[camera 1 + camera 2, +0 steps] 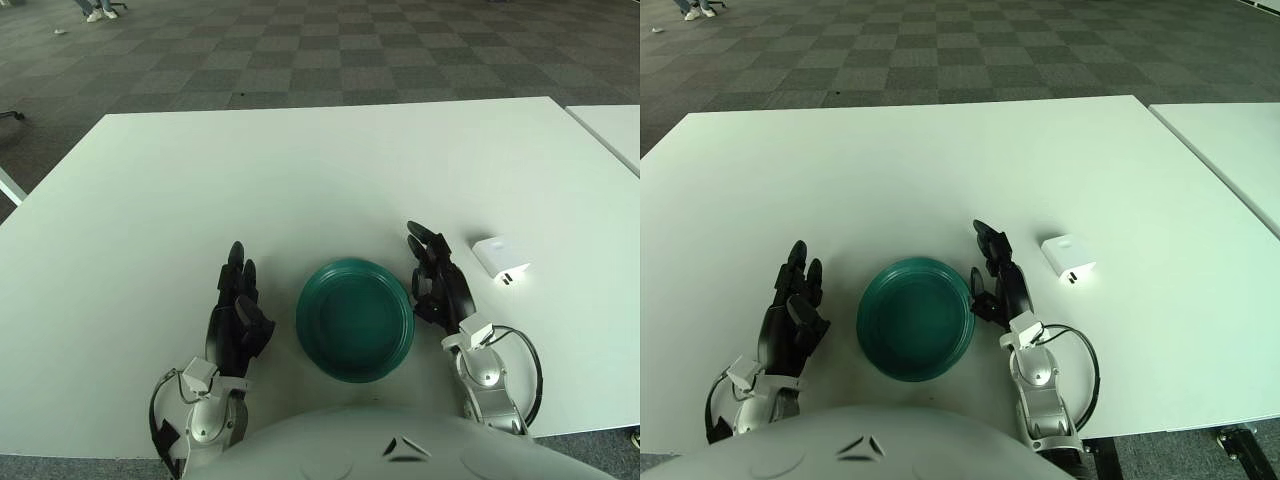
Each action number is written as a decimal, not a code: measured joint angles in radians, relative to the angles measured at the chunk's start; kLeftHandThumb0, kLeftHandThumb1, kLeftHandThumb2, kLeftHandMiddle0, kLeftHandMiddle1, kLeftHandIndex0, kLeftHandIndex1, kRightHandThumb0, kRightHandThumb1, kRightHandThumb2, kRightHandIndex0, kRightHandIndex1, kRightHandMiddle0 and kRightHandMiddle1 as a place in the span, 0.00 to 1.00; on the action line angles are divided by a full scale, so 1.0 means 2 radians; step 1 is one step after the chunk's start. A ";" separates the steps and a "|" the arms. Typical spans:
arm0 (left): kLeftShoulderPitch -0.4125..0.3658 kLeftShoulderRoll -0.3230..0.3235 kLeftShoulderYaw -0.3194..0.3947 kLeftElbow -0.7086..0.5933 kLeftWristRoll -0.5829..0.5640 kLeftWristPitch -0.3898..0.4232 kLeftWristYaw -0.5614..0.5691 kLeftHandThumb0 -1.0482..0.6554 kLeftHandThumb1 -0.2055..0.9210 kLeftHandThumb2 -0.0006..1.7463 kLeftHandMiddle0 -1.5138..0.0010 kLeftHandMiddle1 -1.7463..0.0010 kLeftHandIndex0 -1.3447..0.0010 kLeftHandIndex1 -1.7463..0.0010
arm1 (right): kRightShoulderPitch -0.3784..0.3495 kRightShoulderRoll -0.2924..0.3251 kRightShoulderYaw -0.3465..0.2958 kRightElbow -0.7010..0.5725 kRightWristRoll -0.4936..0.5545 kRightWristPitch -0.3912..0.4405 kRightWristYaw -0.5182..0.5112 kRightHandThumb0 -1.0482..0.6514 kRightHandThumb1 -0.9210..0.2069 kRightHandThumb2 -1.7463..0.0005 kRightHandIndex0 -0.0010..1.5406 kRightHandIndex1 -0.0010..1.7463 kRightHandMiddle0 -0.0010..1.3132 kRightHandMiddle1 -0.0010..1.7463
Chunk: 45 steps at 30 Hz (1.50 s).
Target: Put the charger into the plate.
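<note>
A white charger [499, 258] lies on the white table [300, 180], to the right of a dark green plate [355, 319] that holds nothing. My right hand [433, 270] shows between the plate and the charger, fingers stretched out and relaxed, holding nothing and a short gap away from the charger. My left hand [238, 300] shows to the left of the plate, fingers extended and empty too.
A second white table [610, 130] stands at the far right, separated by a narrow gap. Checkered carpet floor [300, 50] lies beyond the table's far edge. My own body fills the bottom of the views.
</note>
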<state>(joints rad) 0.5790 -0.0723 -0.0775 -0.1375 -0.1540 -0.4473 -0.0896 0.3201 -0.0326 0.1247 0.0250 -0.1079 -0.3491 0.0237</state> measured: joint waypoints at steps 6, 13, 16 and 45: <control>0.000 -0.001 0.000 0.000 -0.002 0.000 -0.001 0.00 1.00 0.64 1.00 1.00 1.00 0.92 | 0.000 0.000 0.000 -0.007 0.001 0.004 0.001 0.09 0.00 0.48 0.14 0.00 0.00 0.33; -0.004 0.000 0.001 0.006 -0.008 -0.002 -0.005 0.00 1.00 0.65 1.00 1.00 1.00 0.93 | 0.019 -0.012 -0.008 -0.103 0.013 0.073 0.023 0.10 0.00 0.50 0.14 0.00 0.00 0.33; -0.006 0.000 0.004 0.011 -0.010 -0.008 -0.006 0.00 1.00 0.65 1.00 1.00 1.00 0.93 | 0.026 -0.024 -0.012 -0.135 -0.004 0.067 0.019 0.12 0.00 0.52 0.17 0.01 0.00 0.38; -0.019 0.002 0.017 0.026 -0.014 -0.016 -0.011 0.00 1.00 0.64 1.00 1.00 1.00 0.85 | -0.002 -0.070 -0.004 -0.158 -0.590 0.204 -0.242 0.06 0.00 0.64 0.14 0.00 0.00 0.49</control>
<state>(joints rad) 0.5411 -0.0687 -0.0425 -0.0847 -0.1813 -0.4792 -0.1114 0.3169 -0.1733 0.1160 -0.2914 -1.2870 0.0580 -0.4606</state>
